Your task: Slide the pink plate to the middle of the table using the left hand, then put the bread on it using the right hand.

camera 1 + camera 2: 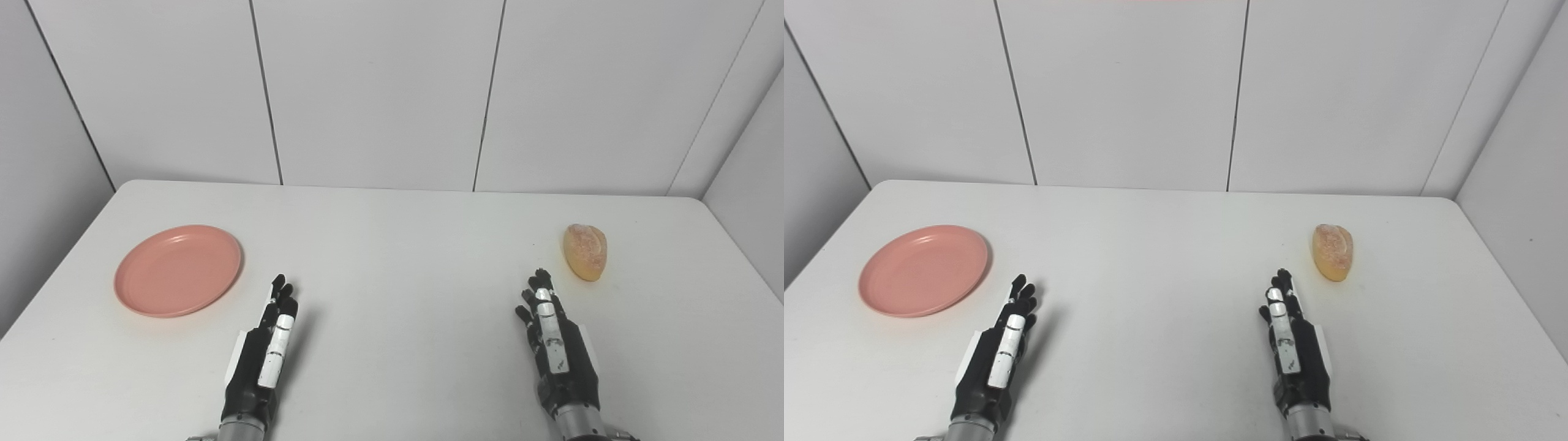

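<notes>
A wide white counter (392, 318) with rounded far corners runs up to a wall of pale grey panels (380, 92) split by thin dark seams. On the left side of the counter lies a round, shallow pink plastic plate (177, 270), flat on the surface and bare, well away from the middle. Far over on the right side rests a small oval golden-brown bread roll (585, 252) with a pale, floury crust, its long axis running roughly from near to far. The left hand (264, 355), black with a white and silver strip along one finger, reaches in from the near edge and sits just to the near right of the plate, apart from its rim; its fingers (278, 294) are stretched forward and held close side by side, with nothing between them. The right hand (554, 349), of the same black and silver build, comes in from the near edge on the right side, its fingers (539, 285) extended and a little spread, holding nothing; their tips point toward the roll and stop near it, just to its near left, without touching. The middle of the counter between the two hands lies open.
</notes>
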### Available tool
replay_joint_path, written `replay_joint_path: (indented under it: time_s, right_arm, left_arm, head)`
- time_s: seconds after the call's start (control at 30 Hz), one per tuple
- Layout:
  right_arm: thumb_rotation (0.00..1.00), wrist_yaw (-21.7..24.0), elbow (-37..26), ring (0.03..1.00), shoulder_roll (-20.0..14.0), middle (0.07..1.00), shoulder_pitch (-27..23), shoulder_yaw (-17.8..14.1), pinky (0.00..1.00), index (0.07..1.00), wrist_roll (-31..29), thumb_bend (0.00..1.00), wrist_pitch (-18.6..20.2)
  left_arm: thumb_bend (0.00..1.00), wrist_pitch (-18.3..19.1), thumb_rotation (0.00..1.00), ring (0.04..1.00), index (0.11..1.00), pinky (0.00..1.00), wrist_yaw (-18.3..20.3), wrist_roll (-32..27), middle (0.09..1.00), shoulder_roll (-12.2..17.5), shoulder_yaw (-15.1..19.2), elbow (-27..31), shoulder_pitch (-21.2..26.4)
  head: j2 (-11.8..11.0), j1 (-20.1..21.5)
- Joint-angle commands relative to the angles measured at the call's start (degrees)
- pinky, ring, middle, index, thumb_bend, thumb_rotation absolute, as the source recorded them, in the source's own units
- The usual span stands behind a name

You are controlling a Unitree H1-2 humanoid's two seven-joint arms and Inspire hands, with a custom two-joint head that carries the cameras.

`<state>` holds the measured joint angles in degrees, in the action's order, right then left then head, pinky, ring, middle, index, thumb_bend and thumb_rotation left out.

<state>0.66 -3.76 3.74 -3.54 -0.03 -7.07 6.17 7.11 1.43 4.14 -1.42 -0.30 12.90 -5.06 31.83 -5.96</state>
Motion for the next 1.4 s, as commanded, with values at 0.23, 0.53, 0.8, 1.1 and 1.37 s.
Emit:
replay_joint_path:
  time_s: [0.23, 0.53, 0.8, 1.1, 1.37]
  right_arm:
    - [0.84, 3.7, 4.3, 0.987, -2.9, 0.99, -0.3, -2.4, 1.0, 0.993, -4.3, 0.74, -4.1]
    - [0.84, 6.0, 7.5, 1.0, -4.5, 1.0, -0.6, -2.9, 1.0, 1.0, -5.7, 0.71, -6.4]
    - [0.81, 5.9, 8.1, 1.0, -4.3, 1.0, -0.4, -2.5, 1.0, 1.0, -5.5, 0.69, -6.2]
    - [0.78, 5.2, 7.3, 0.986, -3.4, 0.995, 0.5, -1.5, 1.0, 1.0, -4.4, 0.72, -4.8]
    - [0.77, 4.9, 7.6, 0.992, -2.8, 0.991, 0.4, -0.9, 1.0, 1.0, -4.0, 0.68, -4.1]
  left_arm:
    - [0.65, -7.0, 0.98, 1.0, 1.0, 1.0, -2.9, 3.6, 1.0, -1.6, -3.3, -4.5, -0.7]
    - [0.59, -8.1, 1.0, 1.0, 1.0, 1.0, -4.7, 4.5, 1.0, -2.5, -4.7, -6.6, -0.4]
    - [0.58, -9.1, 1.0, 1.0, 1.0, 1.0, -4.7, 3.7, 1.0, -1.9, -4.7, -7.0, -0.6]
    - [0.72, -6.3, 0.94, 1.0, 1.0, 1.0, -3.6, -5.7, 1.0, -1.8, -0.5, -4.3, 2.3]
    - [0.83, -3.1, 0.95, 0.927, 0.974, 0.97, -2.5, -9.7, 0.943, 1.1, 3.0, 1.7, 9.4]
  head:
    - [-4.9, -4.7]
    - [-7.1, -6.7]
    - [-8.1, -6.0]
    - [-9.0, -4.5]
    - [-10.1, -4.2]
